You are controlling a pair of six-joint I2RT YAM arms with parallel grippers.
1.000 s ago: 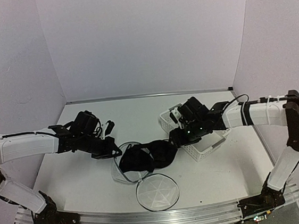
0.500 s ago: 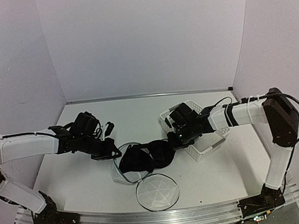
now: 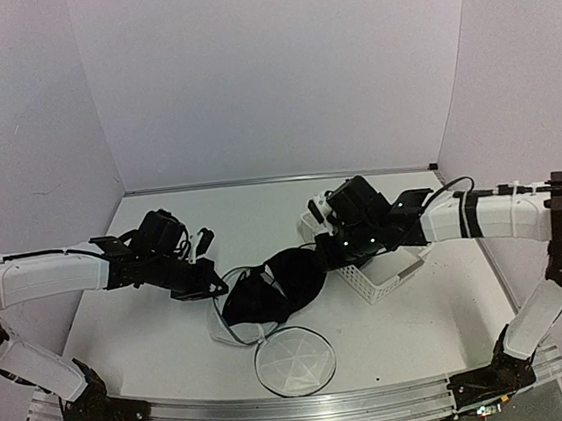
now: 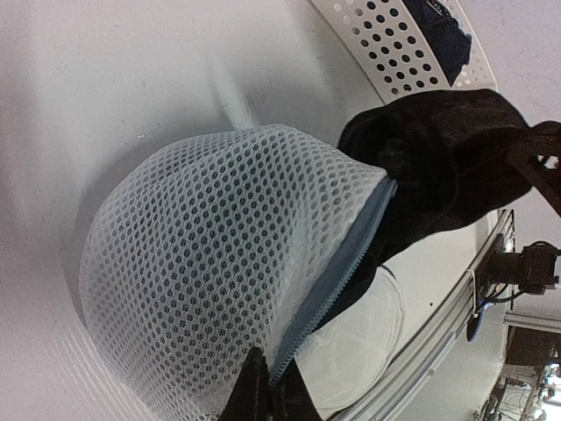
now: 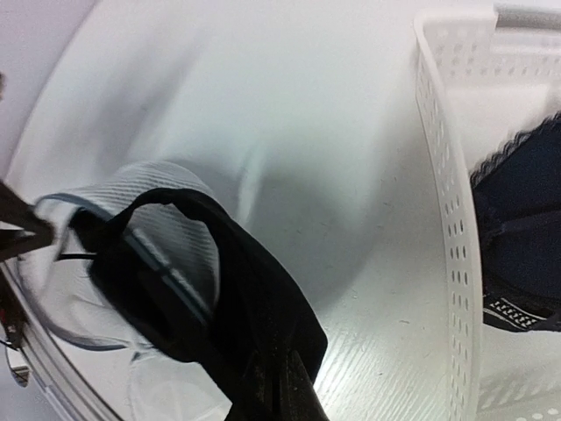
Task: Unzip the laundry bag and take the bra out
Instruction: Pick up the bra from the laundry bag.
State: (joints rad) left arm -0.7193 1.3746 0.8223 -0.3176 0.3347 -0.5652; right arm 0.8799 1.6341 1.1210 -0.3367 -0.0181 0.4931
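The laundry bag [image 3: 220,322] lies open at the middle of the table, its white mesh [image 4: 210,263] and blue-grey zipper [image 4: 346,254] filling the left wrist view. Its round lid panel [image 3: 295,362] lies flat in front. My left gripper [image 3: 208,281] is shut on the mesh edge beside the zipper [image 4: 263,386]. The black bra [image 3: 269,290] spills out of the bag's mouth toward the right [image 4: 438,167]. My right gripper [image 3: 324,256] is shut on the bra's right end and holds it off the table [image 5: 289,386]. The bra [image 5: 219,298] stretches back to the bag [image 5: 166,210].
A white perforated plastic basket [image 3: 388,272] stands just right of the right gripper, its wall [image 5: 447,219] close by. A dark navy lace-edged garment [image 5: 521,246] lies inside it. A metal rail [image 3: 282,411] runs along the near table edge.
The right gripper has shut on the bra's right end and lifted it up, drawing the bra farther out of the bag. The left arm has held still.
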